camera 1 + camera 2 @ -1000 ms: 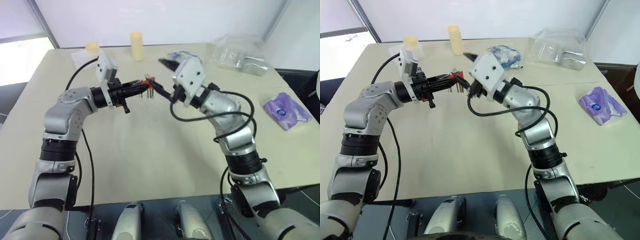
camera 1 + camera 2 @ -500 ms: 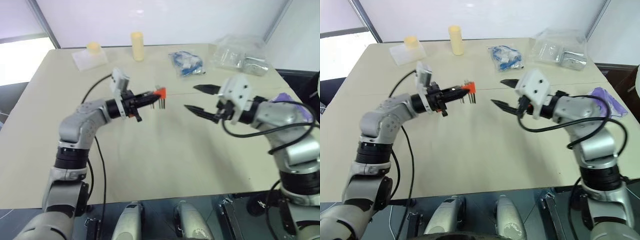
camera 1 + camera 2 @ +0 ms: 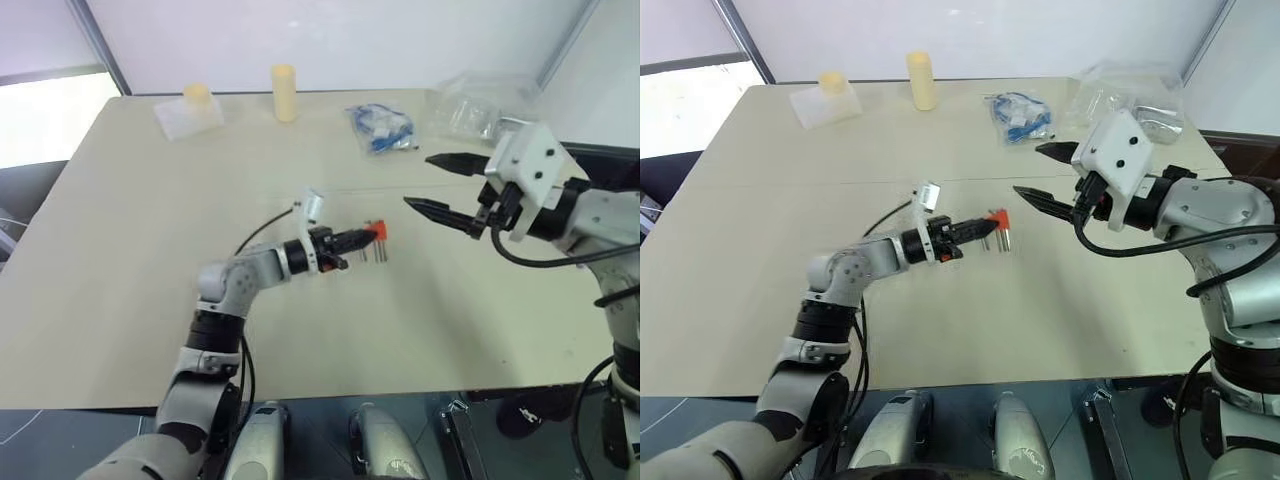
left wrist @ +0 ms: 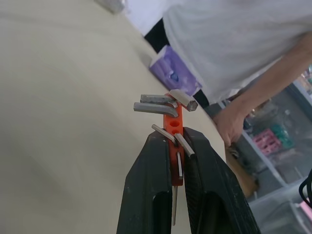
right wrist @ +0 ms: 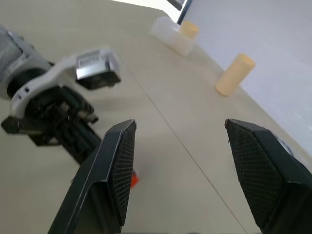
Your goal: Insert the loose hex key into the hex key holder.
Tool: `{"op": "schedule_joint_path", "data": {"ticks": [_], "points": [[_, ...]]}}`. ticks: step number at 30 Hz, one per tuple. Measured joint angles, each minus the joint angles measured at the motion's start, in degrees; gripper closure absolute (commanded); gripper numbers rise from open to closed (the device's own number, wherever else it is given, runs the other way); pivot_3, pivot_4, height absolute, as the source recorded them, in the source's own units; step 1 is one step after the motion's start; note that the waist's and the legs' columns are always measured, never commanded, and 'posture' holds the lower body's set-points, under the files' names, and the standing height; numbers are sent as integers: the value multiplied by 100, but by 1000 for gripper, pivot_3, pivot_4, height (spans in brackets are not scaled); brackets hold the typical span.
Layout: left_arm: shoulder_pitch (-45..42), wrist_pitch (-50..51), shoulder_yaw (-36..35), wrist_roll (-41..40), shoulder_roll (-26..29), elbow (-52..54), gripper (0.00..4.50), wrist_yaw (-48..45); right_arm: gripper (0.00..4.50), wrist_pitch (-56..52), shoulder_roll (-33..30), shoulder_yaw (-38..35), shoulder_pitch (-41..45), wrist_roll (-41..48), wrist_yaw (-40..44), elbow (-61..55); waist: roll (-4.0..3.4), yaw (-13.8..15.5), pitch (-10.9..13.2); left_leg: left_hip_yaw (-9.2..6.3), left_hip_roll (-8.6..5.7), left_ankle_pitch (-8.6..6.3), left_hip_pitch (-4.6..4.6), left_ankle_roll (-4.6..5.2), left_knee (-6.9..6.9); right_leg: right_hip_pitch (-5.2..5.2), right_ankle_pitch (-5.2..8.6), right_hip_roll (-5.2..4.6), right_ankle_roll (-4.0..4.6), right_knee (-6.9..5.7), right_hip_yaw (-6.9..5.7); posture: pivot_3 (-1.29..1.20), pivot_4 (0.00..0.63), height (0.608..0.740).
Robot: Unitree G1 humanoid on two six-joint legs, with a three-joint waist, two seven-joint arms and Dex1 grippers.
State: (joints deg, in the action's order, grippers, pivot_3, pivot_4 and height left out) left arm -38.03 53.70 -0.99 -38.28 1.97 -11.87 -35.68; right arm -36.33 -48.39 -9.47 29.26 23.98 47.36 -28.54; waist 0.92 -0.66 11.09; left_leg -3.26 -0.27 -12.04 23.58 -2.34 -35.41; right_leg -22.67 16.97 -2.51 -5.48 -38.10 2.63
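My left gripper point(image 3: 352, 239) is shut on the hex key holder point(image 3: 377, 232), a small red-orange block, and holds it low over the middle of the table. In the left wrist view the holder point(image 4: 173, 119) sits clamped between the black fingers point(image 4: 151, 175), with several short dark metal keys sticking out of it. I cannot pick out the loose hex key among them. My right gripper point(image 3: 420, 181) hovers to the right of the holder, a hand's width away. It is open and nothing is between its fingers point(image 5: 117, 165).
A yellow cylinder point(image 3: 285, 92), a clear packet with a yellow piece point(image 3: 190, 110), a blue packet point(image 3: 382, 128) and a clear plastic bag point(image 3: 478, 100) lie along the table's far side. A purple packet point(image 4: 170, 73) lies on the table by its right edge, and a person in a white shirt point(image 4: 234, 39) is past that edge.
My left gripper carried the holder right and down toward the table. My right gripper, which was at the holder a second ago, drew away to the right and stands open.
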Motion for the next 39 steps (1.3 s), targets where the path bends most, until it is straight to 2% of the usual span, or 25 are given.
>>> {"op": "schedule_joint_path", "data": {"ticks": [7,12,13,15,19,21,31,35,39], "points": [[-278,-12,-10,383,-102,-1073,4500,478,1523,48,1,33,-80,-67,-181,-45,0,-15,0,1,-10,0,-2,0,2,-1,0,4,0,0,0,0,150,740],[-428,96,-31,411,-83,-1254,4500,531,1523,69,1,129,-113,-91,-230,-47,1,-7,0,0,-8,0,-2,-1,1,2,0,2,0,0,0,0,150,740],[-460,119,-29,417,-73,-1282,3611,568,1462,79,1,144,-113,-109,-249,-47,1,-8,0,-1,-8,0,-5,-1,1,4,0,2,0,0,0,0,150,740],[-452,187,-54,497,21,-1368,2819,635,1462,108,3,155,-113,-117,-260,-46,1,-27,0,1,-9,0,-9,-1,3,5,0,4,0,0,1,0,150,740],[-506,348,-217,361,31,-1260,765,624,1462,181,5,216,-111,-123,-270,-43,1,-30,-2,0,-1,0,-20,-1,1,17,0,5,0,0,0,0,150,740],[-534,506,-410,242,43,-1211,72,708,1462,215,5,232,-110,-128,-270,-37,2,-42,-2,0,0,0,-23,-1,0,20,0,7,1,0,0,0,150,740],[-408,1213,-1048,57,983,-575,72,1195,1462,449,13,448,4,-158,-188,201,1,-93,-3,-1,6,1,-21,-2,7,12,-1,10,1,-1,2,0,150,740],[-103,724,-637,424,1875,-86,72,691,1462,442,-59,453,1,-112,10,318,-1,-58,-3,2,5,2,-15,-4,12,4,0,5,2,0,3,0,150,740],[3,-71,-174,679,2618,654,72,-239,1462,352,-490,435,-282,56,545,420,2,59,-1,0,-1,2,-5,-7,12,14,1,-9,3,22,-8,0,150,740]]}}
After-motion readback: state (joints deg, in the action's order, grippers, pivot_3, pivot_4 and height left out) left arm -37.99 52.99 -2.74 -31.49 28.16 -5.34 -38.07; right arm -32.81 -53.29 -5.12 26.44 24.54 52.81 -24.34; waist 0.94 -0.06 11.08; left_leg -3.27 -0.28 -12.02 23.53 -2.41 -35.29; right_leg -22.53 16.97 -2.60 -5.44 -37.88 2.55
